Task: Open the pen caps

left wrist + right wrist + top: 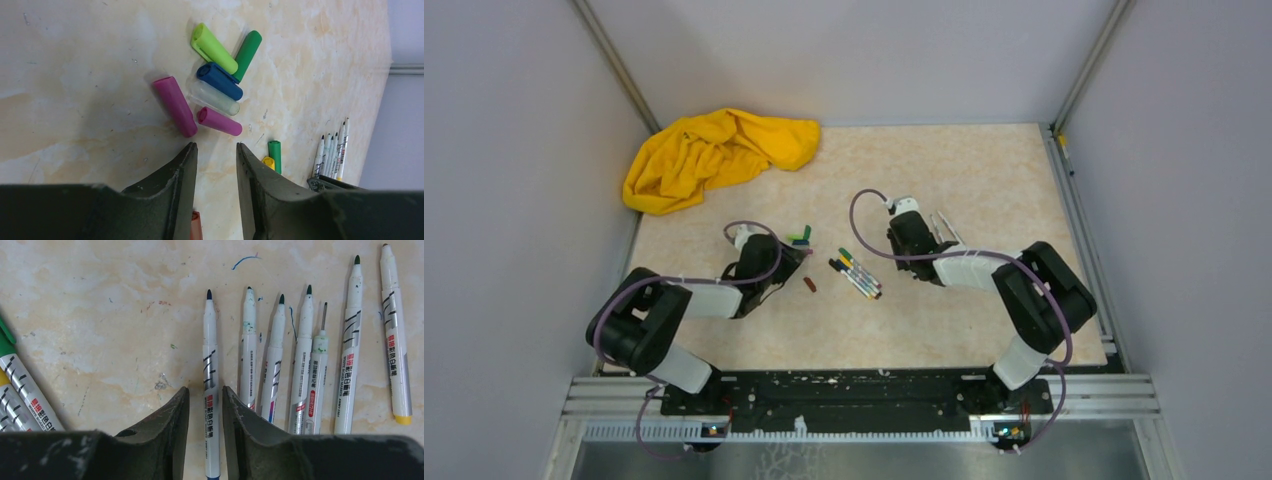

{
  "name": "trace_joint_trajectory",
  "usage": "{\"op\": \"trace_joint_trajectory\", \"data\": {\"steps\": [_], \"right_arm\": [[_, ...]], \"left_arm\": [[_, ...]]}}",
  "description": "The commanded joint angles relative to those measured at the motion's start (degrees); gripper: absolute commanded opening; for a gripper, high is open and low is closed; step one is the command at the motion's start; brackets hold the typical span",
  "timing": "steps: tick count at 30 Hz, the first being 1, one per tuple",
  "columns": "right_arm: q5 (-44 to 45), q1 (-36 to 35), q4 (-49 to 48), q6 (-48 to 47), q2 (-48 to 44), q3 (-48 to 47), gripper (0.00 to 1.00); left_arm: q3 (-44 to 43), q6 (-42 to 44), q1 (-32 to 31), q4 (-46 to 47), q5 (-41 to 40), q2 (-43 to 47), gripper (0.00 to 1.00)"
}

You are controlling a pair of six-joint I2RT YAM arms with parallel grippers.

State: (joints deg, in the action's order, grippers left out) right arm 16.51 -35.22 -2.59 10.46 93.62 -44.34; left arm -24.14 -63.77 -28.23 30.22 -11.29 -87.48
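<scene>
Left gripper [216,145]: jaws parted, nothing between them, poised low over the table [984,180] just short of the loose pen caps [220,81]. Caps, six in the cluster: one lime, one dark green, one blue, one clear, two magenta; all lay flat, several touching, the larger magenta one nearest the left finger. One orange-red cap [196,225] lay apart from these by the inner edge of that finger, partly hidden. Right gripper [205,388]: jaws apart, straddling a single uncapped pen [210,355] that lay flat on the table with a sliver of space on either side; not clamped. Row of uncapped pens [304,360]: six more, beside the straddled one on the right of the wrist view, roughly parallel, tips pointing away from the wrist. Capped pens [856,272]: a small bundle between the two arms in the overhead view, green and yellow caps on. Yellow cloth [714,155]: crumpled at the far left corner of the table, well apart from the pens.
</scene>
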Motion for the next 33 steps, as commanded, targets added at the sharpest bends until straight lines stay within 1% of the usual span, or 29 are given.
{"op": "trace_joint_trajectory", "data": {"steps": [1, 3, 5, 6, 8, 12, 17, 20, 27, 33], "right_arm": [[1.5, 0.5, -2.8, -0.8, 0.4, -1.2, 0.32], [1.6, 0.5, -2.9, -1.1, 0.2, -1.1, 0.34], [0.9, 0.5, -3.6, -1.8, -0.5, -1.0, 0.35], [0.4, 0.5, -4.1, -2.4, -1.0, -0.8, 0.35], [-0.3, 0.4, -4.3, -3.2, -2.5, -0.8, 0.36], [-0.7, -0.7, -3.7, -5.0, -6.0, -1.4, 0.37], [-1.0, -3.5, -1.4, -6.9, -7.8, -2.4, 0.40], [-1.4, -5.5, -1.2, -6.8, -8.3, -2.2, 0.40], [-5.3, -9.3, -2.2, -5.9, -8.4, -1.7, 0.43], [-7.0, -11.1, -2.8, -5.5, -5.7, -2.5, 0.43]], "left_arm": [[1.8, 0.0, 0.1, -3.2, 0.4, 0.8, 0.42], [2.1, 0.0, 0.1, -3.1, 0.2, 1.7, 0.44], [2.4, 0.0, 0.2, -3.1, 0.0, 2.5, 0.44], [2.5, -0.1, 0.2, -3.0, 0.0, 3.0, 0.47], [2.8, -0.2, 0.1, -2.9, -0.1, 4.0, 0.48], [3.6, -0.3, 0.0, -2.3, -0.1, 6.3, 0.57], [4.7, 0.0, 0.0, -0.3, 1.4, 9.3, 0.71], [4.6, 1.4, 0.0, 0.1, 2.9, 11.1, 0.77], [4.5, 4.2, -0.6, 0.2, 5.0, 15.4, 0.90], [5.0, 4.8, -1.2, -0.1, 4.6, 18.1, 0.90]]}}
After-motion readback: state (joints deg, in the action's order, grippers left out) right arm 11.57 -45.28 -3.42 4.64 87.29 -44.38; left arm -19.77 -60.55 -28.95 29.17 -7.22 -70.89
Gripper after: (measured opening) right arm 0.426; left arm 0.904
